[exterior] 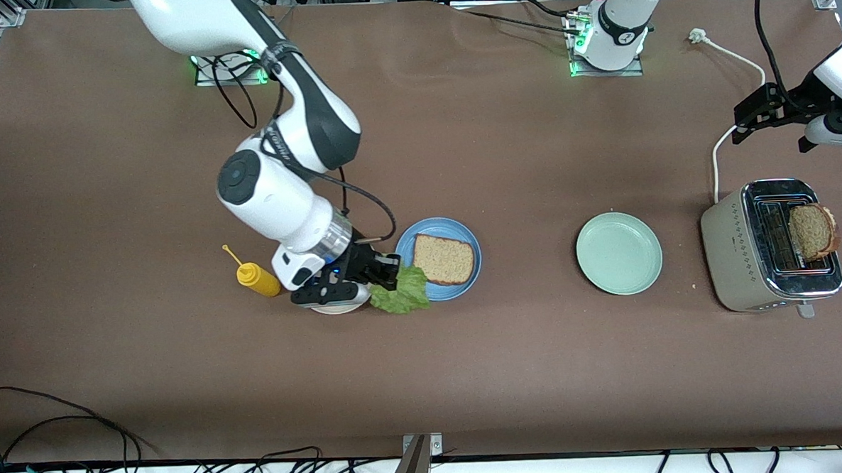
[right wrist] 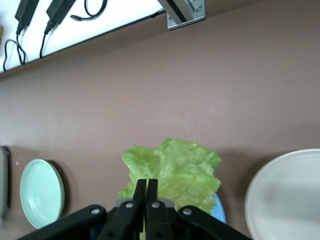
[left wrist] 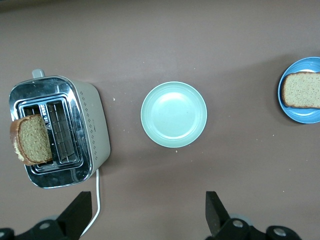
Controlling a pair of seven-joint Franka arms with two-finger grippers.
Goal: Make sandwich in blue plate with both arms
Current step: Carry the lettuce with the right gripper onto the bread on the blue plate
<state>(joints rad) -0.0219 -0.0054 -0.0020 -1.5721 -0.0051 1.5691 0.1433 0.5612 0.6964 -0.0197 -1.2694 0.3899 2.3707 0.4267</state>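
Right hand (exterior: 387,272): fingers pressed together on the edge of the lettuce leaf (exterior: 402,292), as shown in the right wrist view, where the leaf (right wrist: 172,170) hangs out past the closed fingertips. The leaf is carried high over the rim of the blue plate (exterior: 469,277), at the plate's edge toward the right arm's end of the bench.

Blue plate: one bread slice (exterior: 444,259) lies flat on it, uncovered. The slice lies just past the leaf, toward the left arm's end of the bench. This is the relation that matters: the leaf overlaps only the rim, so a short carry in that direction is judged necessary before release. The right hand is plainly the nearer of the two.

Left hand (exterior: 771,113): fingers spread, nothing held, hovering over bare bench beside the toaster (exterior: 730,248), at the left arm's end. The second slice (exterior: 811,231) stands propped in the toaster slot, close below the left hand. The left wrist view shows that slice (left wrist: 32,140) leaning out of the slot.

A pale green plate (exterior: 618,253) sits between the blue plate and the toaster. A white plate (exterior: 337,308) lies under the right hand, with a yellow squeeze bottle (exterior: 256,277) beside it.

Sandwich judged roughly one third built.
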